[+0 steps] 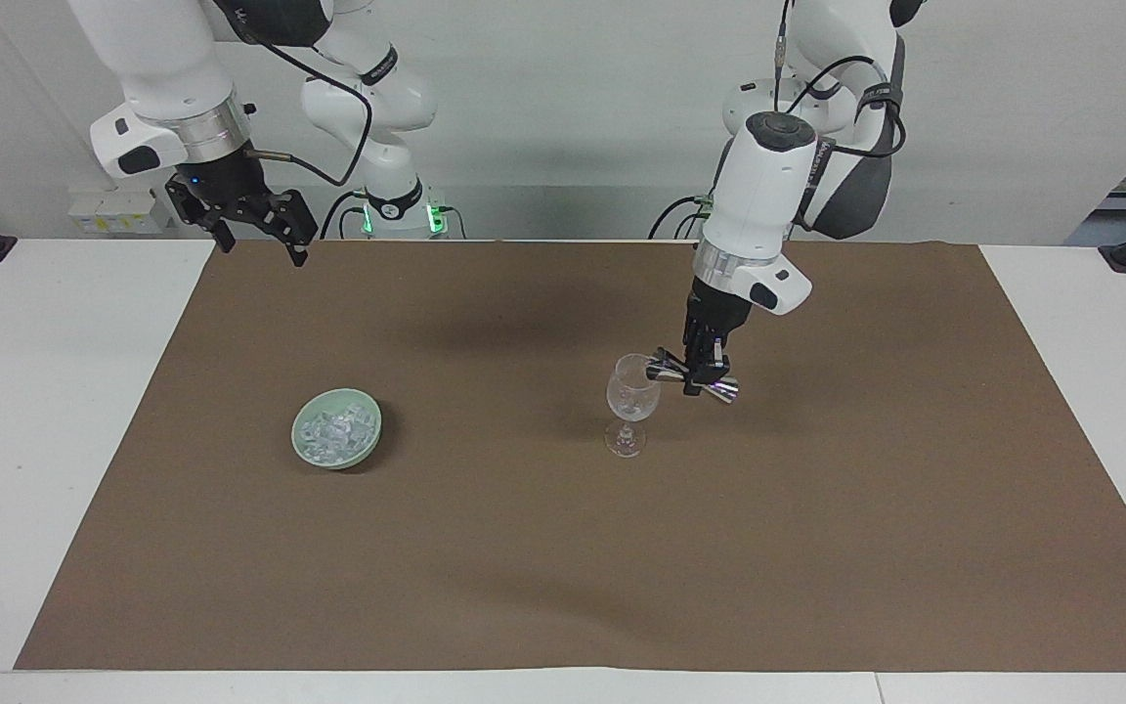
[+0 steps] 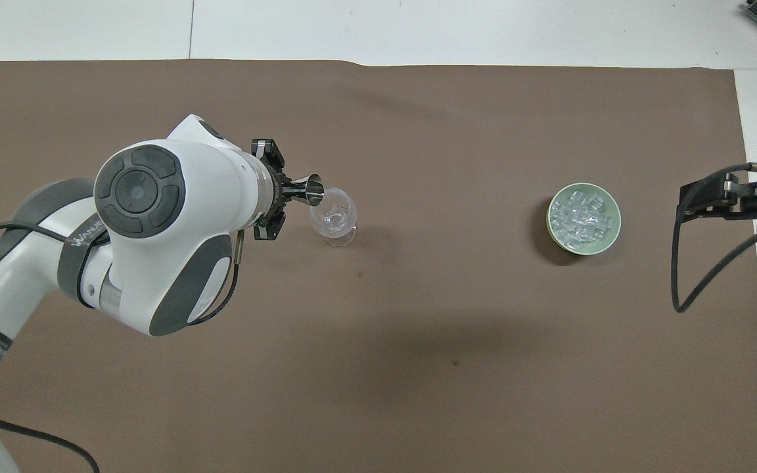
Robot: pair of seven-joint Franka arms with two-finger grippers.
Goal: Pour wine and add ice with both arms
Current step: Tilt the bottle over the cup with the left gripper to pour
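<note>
Left hand (image 1: 701,376) is clamped on a metal jigger (image 1: 692,377), which lies tipped on its side with one mouth at the rim of the wine glass (image 1: 631,403); in the overhead view the jigger (image 2: 302,190) sits at about 10 o'clock of the glass bowl (image 2: 333,217), its mouth just over the rim. The glass stands upright on the brown mat (image 1: 563,548), roughly mid-tabletop, toward the left arm's end. Can't tell whether any liquid is running. Right hand (image 1: 252,227) hangs idle and fully open, holding nothing, up over the mat's corner at the right arm's end of the white tabletop (image 1: 45,411); the right arm is waiting. Ice (image 1: 332,433) is heaped in the pale green bowl (image 1: 368,438), which sits on the mat toward the right arm's end, well apart from the glass. In the overhead view the bowl (image 2: 608,244) is at 3 o'clock from the glass, ice (image 2: 578,217) filling it, with the right hand (image 2: 713,197) further out at 3 o'clock from the bowl.
</note>
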